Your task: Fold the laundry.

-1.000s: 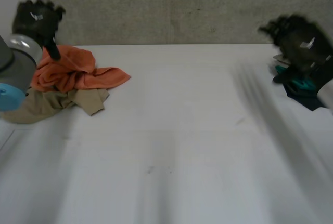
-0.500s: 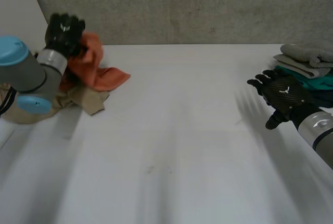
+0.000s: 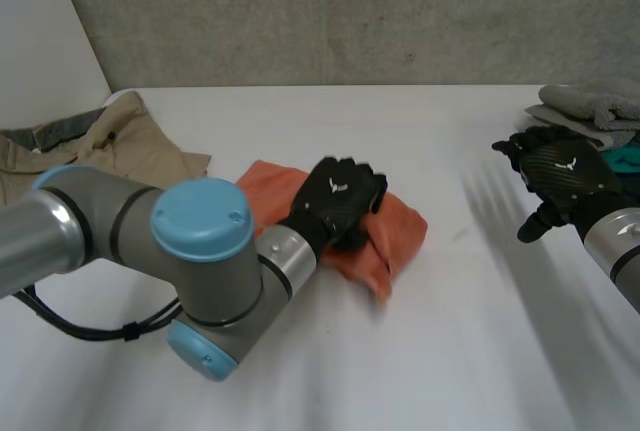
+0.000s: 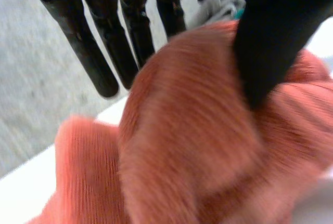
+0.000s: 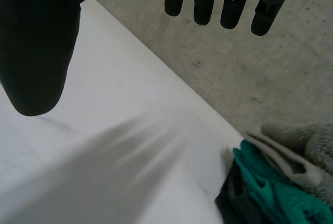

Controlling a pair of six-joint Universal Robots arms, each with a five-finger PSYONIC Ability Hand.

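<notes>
Left hand (image 3: 338,201) pinches the crumpled orange ribbed cloth (image 3: 402,233) mid-table; right hand (image 3: 560,176) hovers with fingers spread beside the folded grey-and-teal towel stack (image 3: 590,103), far right.

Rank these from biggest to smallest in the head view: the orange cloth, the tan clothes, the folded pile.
Tied first: orange cloth and tan clothes look about alike, each partly hidden.
Smallest: folded pile, partly behind the right hand.
</notes>
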